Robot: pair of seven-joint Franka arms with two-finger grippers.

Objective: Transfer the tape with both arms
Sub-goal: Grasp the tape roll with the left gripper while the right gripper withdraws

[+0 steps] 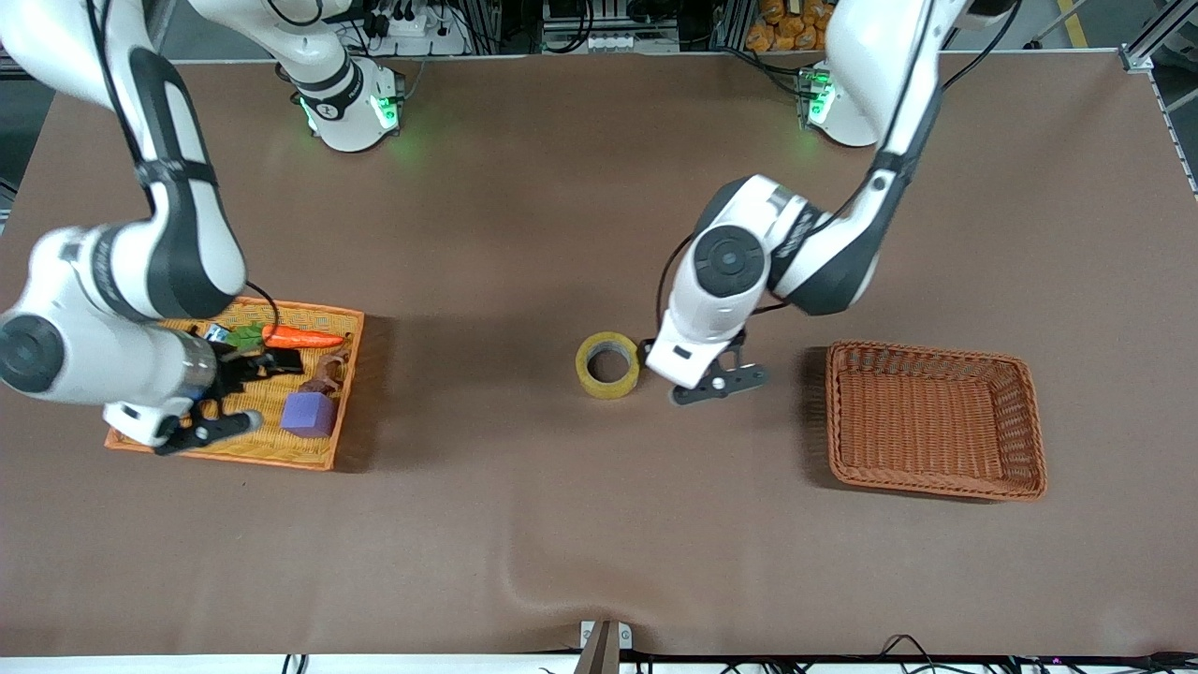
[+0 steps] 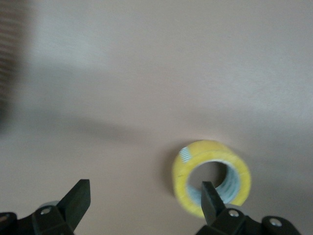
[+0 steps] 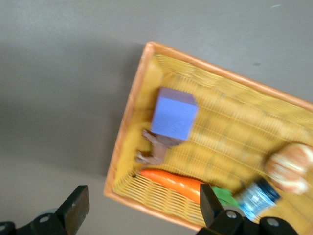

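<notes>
The tape [image 1: 608, 365], a yellowish ring with a grey core, lies flat on the brown table near the middle. My left gripper [image 1: 721, 382] hangs well above the table beside it, toward the left arm's end, open and empty. In the left wrist view the tape [image 2: 185, 178] lies just past one fingertip [image 2: 208, 196], outside the open gripper [image 2: 143, 191]. My right gripper [image 1: 211, 431] is open and empty over a yellow tray [image 1: 323, 463] at the right arm's end. In the right wrist view the open gripper [image 3: 143, 195] is above the tray's corner [image 3: 117, 188].
The tray holds a purple cube [image 1: 309, 414], a carrot [image 1: 301, 338], a brown toy [image 1: 325, 373], a small bottle [image 3: 257, 198] and a tan bun-like toy [image 3: 291, 166]. An empty brown wicker basket [image 1: 936, 354] stands beside the left gripper, toward the left arm's end.
</notes>
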